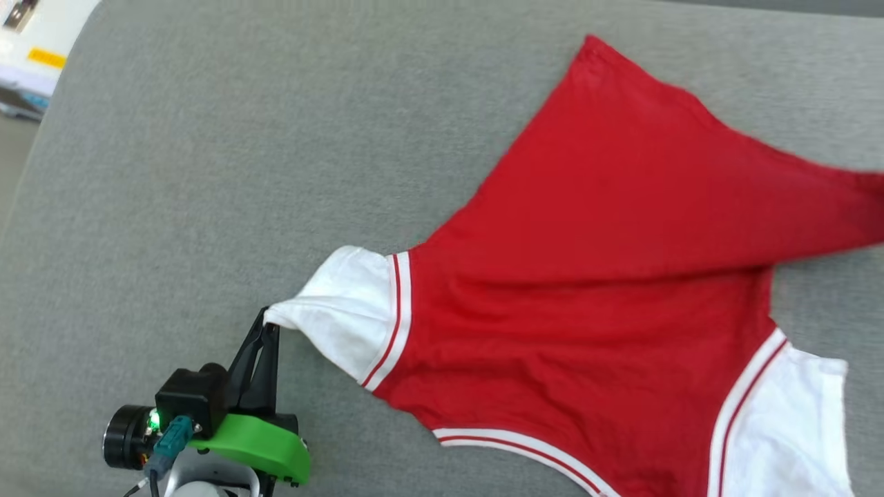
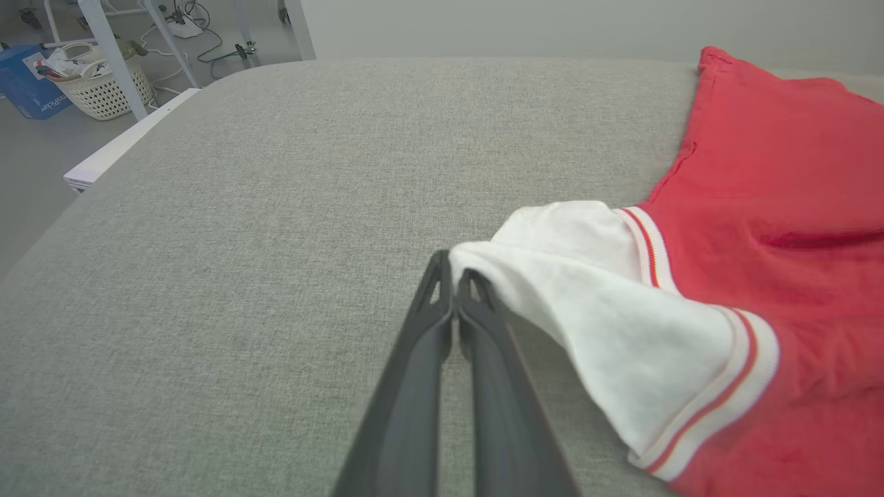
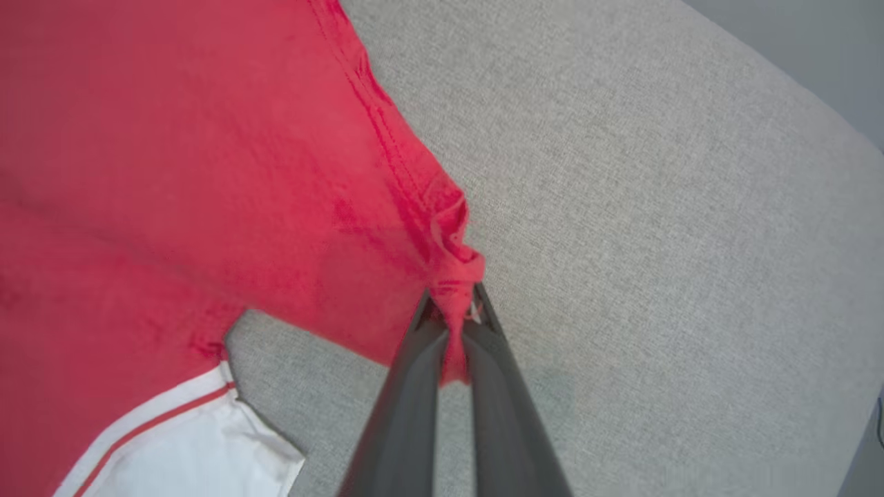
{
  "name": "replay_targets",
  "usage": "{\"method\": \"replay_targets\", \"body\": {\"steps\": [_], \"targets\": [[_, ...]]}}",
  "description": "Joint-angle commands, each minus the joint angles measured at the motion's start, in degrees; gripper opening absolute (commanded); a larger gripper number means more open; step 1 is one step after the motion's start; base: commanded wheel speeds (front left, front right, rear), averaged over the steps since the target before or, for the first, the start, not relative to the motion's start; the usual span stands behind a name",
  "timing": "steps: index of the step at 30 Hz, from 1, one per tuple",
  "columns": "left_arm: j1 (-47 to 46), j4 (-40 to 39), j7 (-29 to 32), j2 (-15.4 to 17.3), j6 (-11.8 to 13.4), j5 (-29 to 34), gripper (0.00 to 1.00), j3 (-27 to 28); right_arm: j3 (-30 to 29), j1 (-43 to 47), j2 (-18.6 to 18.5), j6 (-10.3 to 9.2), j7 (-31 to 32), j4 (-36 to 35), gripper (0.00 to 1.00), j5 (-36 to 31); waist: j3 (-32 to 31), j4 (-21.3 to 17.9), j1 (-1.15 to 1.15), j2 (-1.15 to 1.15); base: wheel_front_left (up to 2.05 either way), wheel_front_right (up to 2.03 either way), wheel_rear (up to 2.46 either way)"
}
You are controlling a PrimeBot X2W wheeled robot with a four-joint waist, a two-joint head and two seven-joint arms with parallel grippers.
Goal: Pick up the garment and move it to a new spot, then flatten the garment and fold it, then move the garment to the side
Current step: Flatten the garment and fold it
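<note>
Red with white sleeves: holds the shirt point(image 1: 587, 276) stretched across the grey tabletop point(image 1: 207, 172). Grips its white sleeve point(image 1: 345, 304) tip in the left pincer point(image 1: 271, 324), closed tight. Pinches a bunched red corner in the right pincer point(image 3: 452, 310), likewise closed. Pulls from opposite ends, probably to smooth wrinkles before folding.

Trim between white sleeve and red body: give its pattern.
The trim is white with one thin red stripe; left wrist view shows it best.
</note>
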Motion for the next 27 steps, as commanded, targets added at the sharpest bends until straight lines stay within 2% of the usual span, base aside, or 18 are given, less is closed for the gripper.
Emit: {"method": "replay_targets", "body": {"steps": [1,9,16,20,23,24,25,27], "targets": [[1.07,-0.28,0.29,0.61,0.49,-0.7,0.0,0.42,-0.45,3.61,-0.89,-0.04,-1.46,-0.39,0.0,1.18,-4.67,-4.83,0.0,-0.01,0.0,0.0,0.0],[3.41,-1.3,1.15,1.68,1.52,-1.21,0.0,0.72,-3.73,23.26,-1.41,-0.04,-9.38,-0.97,0.0,5.1,-6.55,-6.98,0.0,-0.01,0.0,0.0,0.0],[3.76,-2.06,1.45,1.92,2.09,-1.36,0.0,0.78,-7.8,37.4,3.78,-0.04,-12.11,-0.35,0.0,7.79,-6.2,-7.37,0.0,-0.01,0.0,0.0,0.0],[3.41,-2.39,1.81,1.9,2.14,-1.31,0.0,0.48,-8.86,40.66,7.24,-0.04,-11.06,2.02,0.0,6.85,-5.82,-7.24,0.0,-0.01,0.0,0.0,0.0],[3.29,-2.46,2.12,2.04,2.26,-1.24,0.0,0.32,-10.77,40.9,8.35,-0.04,-10.88,3.15,0.02,5.4,-5.94,-7.22,0.0,-0.01,0.0,0.0,0.0],[3.32,-2.49,2.21,2.11,2.32,-1.24,0.0,0.31,-11.65,40.68,8.44,-0.04,-11.15,3.22,0.47,4.94,-6.02,-7.23,0.0,-0.01,0.0,0.0,0.0],[3.4,-2.53,2.25,2.17,2.43,-1.25,0.0,0.36,-12.6,40.38,8.59,-0.04,-11.24,3.15,1.0,4.76,-6.15,-7.31,0.0,-0.01,0.0,0.0,0.0],[3.8,-2.8,2.32,2.3,2.78,-1.37,0.0,0.53,-14.6,39.16,7.94,-0.04,-10.52,1.85,1.0,4.11,-6.38,-7.61,0.0,-0.01,0.0,0.0,0.0]]}}
